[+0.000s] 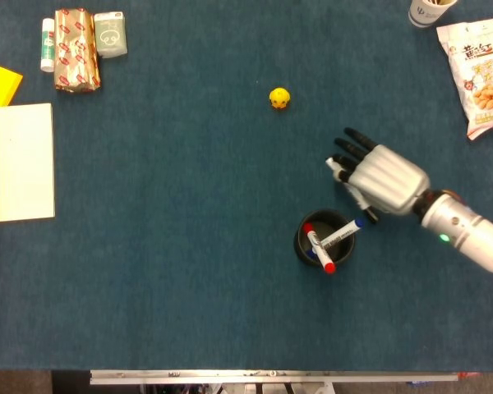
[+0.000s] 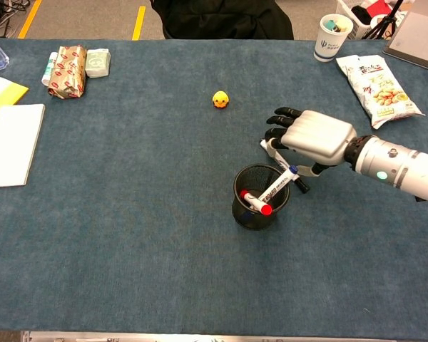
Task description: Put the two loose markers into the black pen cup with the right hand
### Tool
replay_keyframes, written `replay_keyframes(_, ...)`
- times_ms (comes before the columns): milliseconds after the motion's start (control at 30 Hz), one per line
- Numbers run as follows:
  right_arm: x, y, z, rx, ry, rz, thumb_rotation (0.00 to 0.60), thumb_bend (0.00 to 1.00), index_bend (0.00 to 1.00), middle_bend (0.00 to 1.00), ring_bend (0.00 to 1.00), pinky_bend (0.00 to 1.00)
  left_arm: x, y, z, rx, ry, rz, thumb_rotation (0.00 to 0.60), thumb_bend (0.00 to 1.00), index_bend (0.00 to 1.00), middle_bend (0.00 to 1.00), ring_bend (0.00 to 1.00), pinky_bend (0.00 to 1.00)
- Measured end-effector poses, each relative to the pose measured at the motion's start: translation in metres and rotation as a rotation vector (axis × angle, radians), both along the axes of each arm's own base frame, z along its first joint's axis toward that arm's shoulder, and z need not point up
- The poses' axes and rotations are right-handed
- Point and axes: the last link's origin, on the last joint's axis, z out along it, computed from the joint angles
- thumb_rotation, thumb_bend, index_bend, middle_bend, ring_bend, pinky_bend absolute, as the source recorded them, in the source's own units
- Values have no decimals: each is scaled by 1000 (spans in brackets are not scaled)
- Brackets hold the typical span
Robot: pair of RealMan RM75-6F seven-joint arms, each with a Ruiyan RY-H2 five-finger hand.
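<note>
Two markers [image 2: 265, 197] leaned in the black pen cup [image 2: 255, 211], red and blue caps showing. Just beyond it, the right hand [image 2: 315, 139] held another marker [image 2: 284, 164], its upper end showing past the fingers. Farther off sat a yellow duck [image 2: 220, 99].

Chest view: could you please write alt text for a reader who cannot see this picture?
The right robot hand holds a white marker just beside a black mesh pen cup on a blue cloth table; the cup already contains red-capped and blue-capped markers. A small yellow duck toy sits farther back.
</note>
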Motion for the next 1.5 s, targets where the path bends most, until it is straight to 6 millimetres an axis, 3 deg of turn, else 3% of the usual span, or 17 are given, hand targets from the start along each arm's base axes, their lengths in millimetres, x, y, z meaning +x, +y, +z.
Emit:
replay_keyframes(233, -12, 3, 37, -59, 1, -7, 600, 267, 379, 237, 77, 32, -2, 1, -1, -2, -3, 3, 600, 195, 106, 166, 193, 240)
replay_keyframes(367, -13, 11, 45, -56, -15, 13, 600, 267, 379, 237, 76, 32, -1, 0, -2, -1, -1, 6, 600, 195, 106, 166, 193, 240)
replay_keyframes(467, -16, 16, 46, -47, -4, 37, 600, 206, 378, 236, 76, 32, 0, -1, -2, -1, -2, 3, 600, 195, 106, 166, 193, 240)
replay_keyframes(567, -21, 17, 44, -48, 3, 40, 600, 139, 379, 233, 76, 32, 0, -1, -2, -3, -2, 3, 600, 195, 106, 166, 193, 240)
replay_keyframes(833, -21, 20, 23, -54, -39, 73, 600, 127, 378, 232, 76, 32, 1, -2, -1, -2, 0, 7, 600, 195, 106, 166, 193, 240)
replay_keyframes(1500, -15, 16, -7, -35, -32, 119, 600, 210, 403, 232, 77, 32, -4, -5, 0, 2, 2, 23, 600, 194, 106, 165, 193, 240)
